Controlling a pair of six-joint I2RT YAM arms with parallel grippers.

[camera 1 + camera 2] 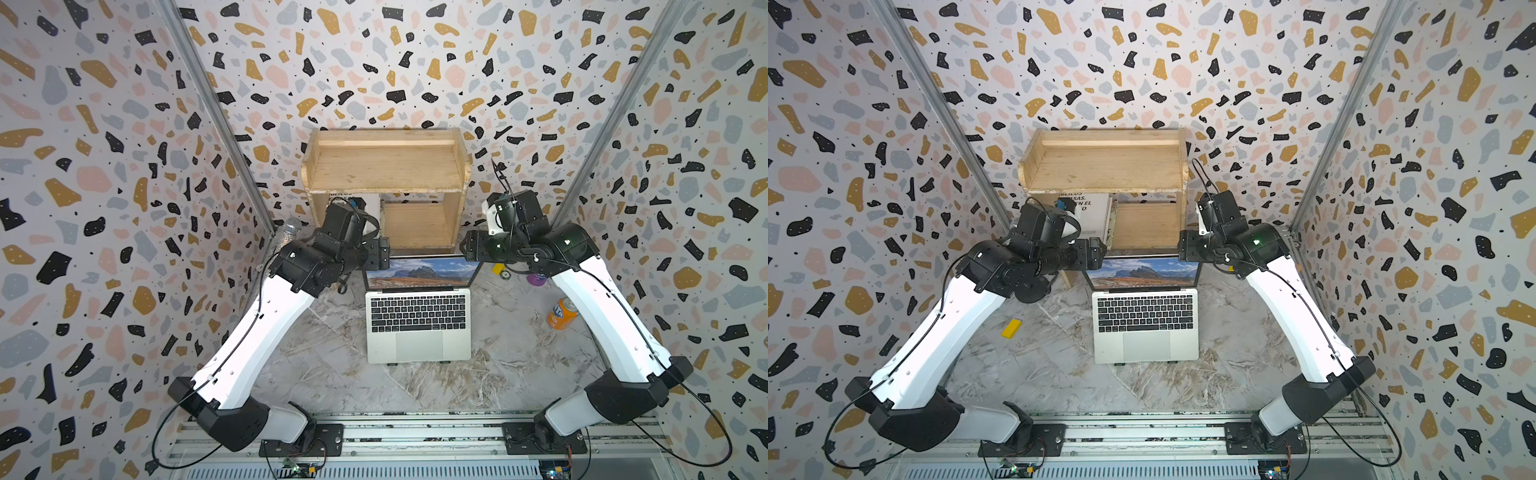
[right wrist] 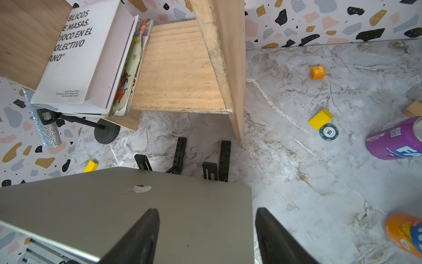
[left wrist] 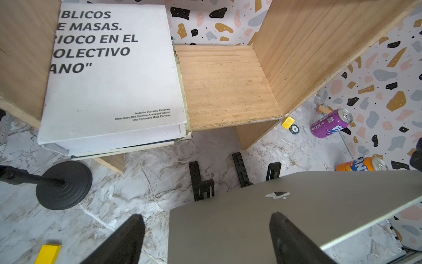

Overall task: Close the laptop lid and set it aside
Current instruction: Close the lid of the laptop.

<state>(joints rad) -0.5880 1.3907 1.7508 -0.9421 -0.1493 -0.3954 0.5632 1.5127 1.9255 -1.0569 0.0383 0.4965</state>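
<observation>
The silver laptop (image 1: 417, 332) (image 1: 1145, 332) stands open at the middle of the table, its black keys facing up. In both top views the laptop lid (image 1: 422, 272) (image 1: 1142, 272) is raised and shows a mountain picture. My left gripper (image 1: 384, 253) (image 3: 206, 216) is open at the lid's upper left corner, one finger over the lid's silver back (image 3: 251, 228), the other beyond its side edge. My right gripper (image 1: 469, 247) (image 2: 206, 209) is open at the upper right corner, straddling that side edge of the lid (image 2: 114, 205). I cannot tell whether either finger touches it.
A wooden shelf (image 1: 384, 166) stands just behind the lid, with a white book (image 3: 114, 80) on its lower board. Black stand legs (image 3: 201, 180) stick out behind the laptop. A microphone stand base (image 3: 64, 185), an orange can (image 1: 562, 313), a purple can (image 3: 331, 123) and a yellow block (image 1: 1011, 328) lie around.
</observation>
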